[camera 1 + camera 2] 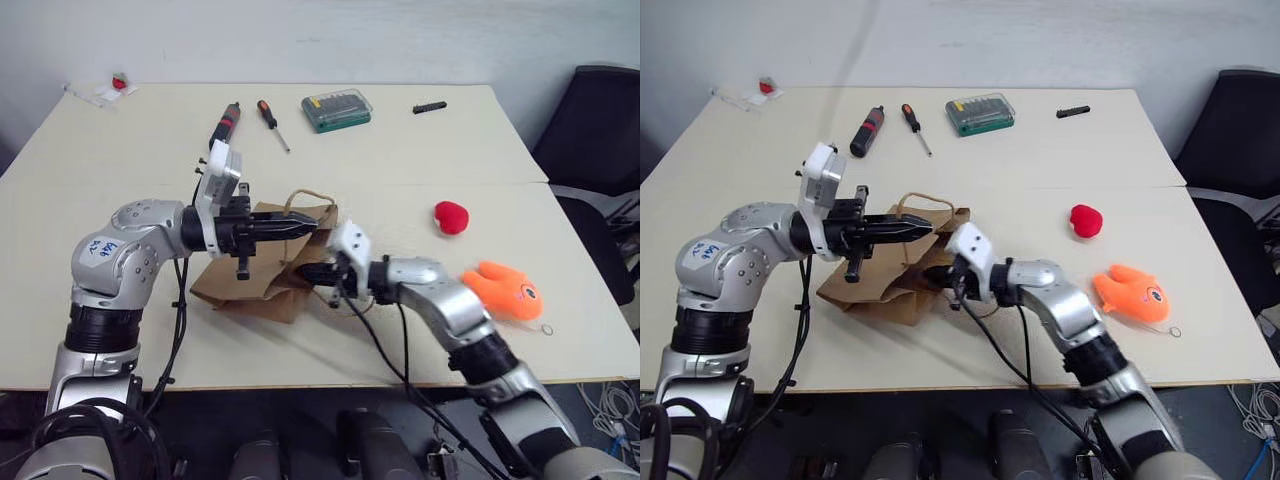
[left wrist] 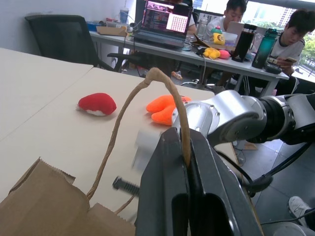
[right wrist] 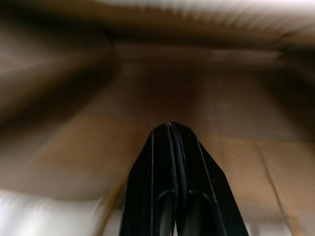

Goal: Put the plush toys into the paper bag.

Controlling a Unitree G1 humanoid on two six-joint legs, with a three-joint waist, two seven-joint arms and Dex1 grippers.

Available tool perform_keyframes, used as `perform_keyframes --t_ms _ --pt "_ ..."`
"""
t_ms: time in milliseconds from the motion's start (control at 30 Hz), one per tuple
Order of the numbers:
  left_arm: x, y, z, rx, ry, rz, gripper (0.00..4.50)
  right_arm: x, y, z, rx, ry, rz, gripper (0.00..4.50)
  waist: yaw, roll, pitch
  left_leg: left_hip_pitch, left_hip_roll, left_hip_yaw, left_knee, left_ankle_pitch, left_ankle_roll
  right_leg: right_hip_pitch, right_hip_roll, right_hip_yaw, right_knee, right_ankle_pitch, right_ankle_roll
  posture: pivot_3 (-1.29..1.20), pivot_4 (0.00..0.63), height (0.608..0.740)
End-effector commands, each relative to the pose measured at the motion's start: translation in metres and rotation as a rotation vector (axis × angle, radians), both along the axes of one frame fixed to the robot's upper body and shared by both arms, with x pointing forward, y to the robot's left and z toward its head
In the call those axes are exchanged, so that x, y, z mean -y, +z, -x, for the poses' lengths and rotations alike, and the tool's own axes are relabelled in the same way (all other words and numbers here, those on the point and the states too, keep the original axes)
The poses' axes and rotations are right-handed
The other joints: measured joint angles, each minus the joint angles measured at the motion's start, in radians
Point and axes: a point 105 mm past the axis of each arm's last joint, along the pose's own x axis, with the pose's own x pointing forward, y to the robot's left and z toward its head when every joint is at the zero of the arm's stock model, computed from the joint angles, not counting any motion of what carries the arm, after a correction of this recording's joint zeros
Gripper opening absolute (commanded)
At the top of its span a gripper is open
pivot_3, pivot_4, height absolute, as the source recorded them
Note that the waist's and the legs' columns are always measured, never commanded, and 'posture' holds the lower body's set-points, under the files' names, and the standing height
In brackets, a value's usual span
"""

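- two grippers work the paper bag (image 1: 262, 270), which lies crumpled on the table (image 1: 120, 300) between the arms.
- left gripper (image 2: 186, 162) has its fingers pinched together on one cord handle (image 2: 147, 93), lifting it, likely to pull the mouth up and open.
- right gripper (image 3: 170, 127) has its fingers pressed together with nothing between them, poked into the brown paper of the mouth, probably to spread it.
- orange fish (image 1: 503, 290) lies on the table near the right arm, the red toy (image 1: 451, 216) just beyond it; both are outside the bag, neither touched yet.
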Motion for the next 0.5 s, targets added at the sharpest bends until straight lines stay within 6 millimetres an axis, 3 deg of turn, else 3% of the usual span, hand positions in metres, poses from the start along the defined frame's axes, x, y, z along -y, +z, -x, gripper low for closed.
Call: perform_keyframes --t_ms 33,133,233,433,500 --pt "-0.002 0.026 -0.001 0.067 0.040 0.094 0.00 -0.008 -0.015 0.001 0.124 0.113 0.139 0.05 -0.001 0.000 0.000 0.000 0.000 0.000 0.000 0.000 0.000 0.000 0.000 0.000 0.000 0.000 0.000 0.00 0.150 0.740" --pt "-0.003 0.043 -0.003 0.045 0.058 0.187 0.00 -0.010 -0.023 0.004 0.205 0.217 0.237 0.05 -0.006 0.000 0.000 -0.001 0.000 0.000 0.000 0.000 0.000 0.000 -0.001 -0.001 0.001 0.000 0.000 0.00 0.150 0.740" --pt "0.006 0.048 0.007 0.051 0.010 0.202 0.00 -0.014 -0.023 0.005 0.267 0.322 0.302 0.05 -0.010 0.000 0.000 0.001 0.000 -0.001 0.000 0.000 0.000 0.000 -0.001 -0.001 0.001 0.000 0.000 0.00 0.150 0.740" --pt "0.028 0.041 0.036 0.039 -0.129 0.153 0.00 -0.025 -0.011 0.007 0.259 0.426 0.278 0.05 -0.030 0.000 0.000 0.001 0.000 -0.001 0.000 0.001 -0.002 0.001 -0.001 -0.001 0.004 0.000 0.000 0.00 0.150 0.740" --pt "0.031 0.035 0.042 0.033 -0.154 0.129 0.00 -0.029 -0.001 0.012 0.167 0.446 0.195 0.05 -0.032 0.000 0.000 0.001 0.000 -0.001 0.000 0.001 -0.002 0.001 -0.001 -0.001 0.004 0.000 0.000 0.00 0.150 0.740"
